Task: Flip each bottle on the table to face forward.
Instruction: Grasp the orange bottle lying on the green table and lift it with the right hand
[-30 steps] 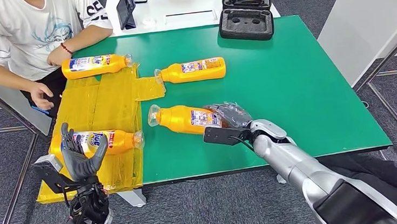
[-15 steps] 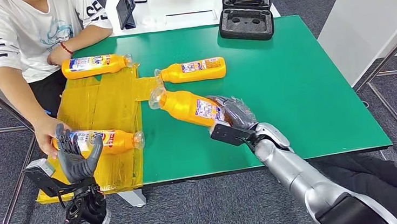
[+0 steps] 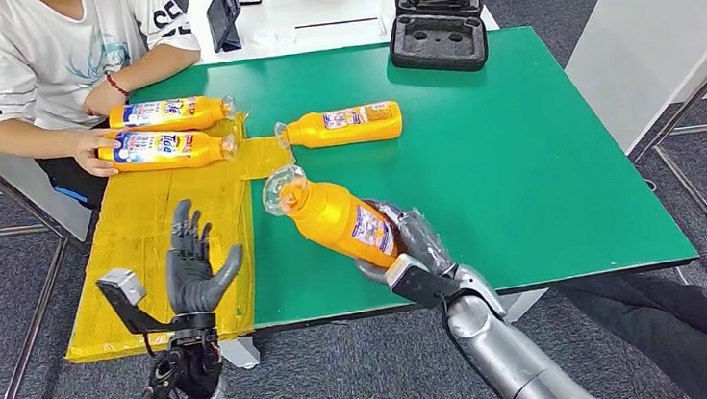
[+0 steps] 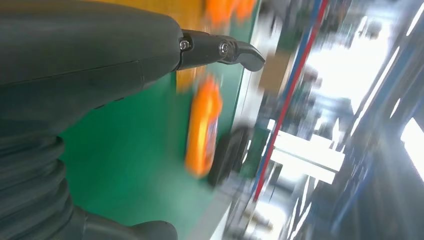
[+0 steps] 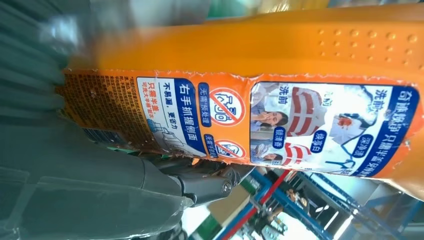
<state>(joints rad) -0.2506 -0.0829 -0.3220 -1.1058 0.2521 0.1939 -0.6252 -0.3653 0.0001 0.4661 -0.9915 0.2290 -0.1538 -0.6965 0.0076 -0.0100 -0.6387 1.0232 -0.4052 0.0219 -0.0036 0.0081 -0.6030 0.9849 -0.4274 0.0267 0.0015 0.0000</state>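
Orange detergent bottle sits lifted off the green worktop, gripped at its base by the right hand, cap tilted toward ten o'clock; left hand hovers open. Roll the wrist steadily, keeping grip firm

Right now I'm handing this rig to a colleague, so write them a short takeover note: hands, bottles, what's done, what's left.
Right hand grips the base end of one orange bottle, lifted at a tilt over the green table, cap end raised; the right wrist view shows its warning-text label.
Left hand is open, fingers spread, holding nothing, above the yellow taped sheet.
A third bottle lies on its side mid-table.
Two bottles lie at the far left; a person's hand rests on the nearer one.
Done: one bottle picked up. Left: turn it, set it down; I can't tell which of the rest already face forward.
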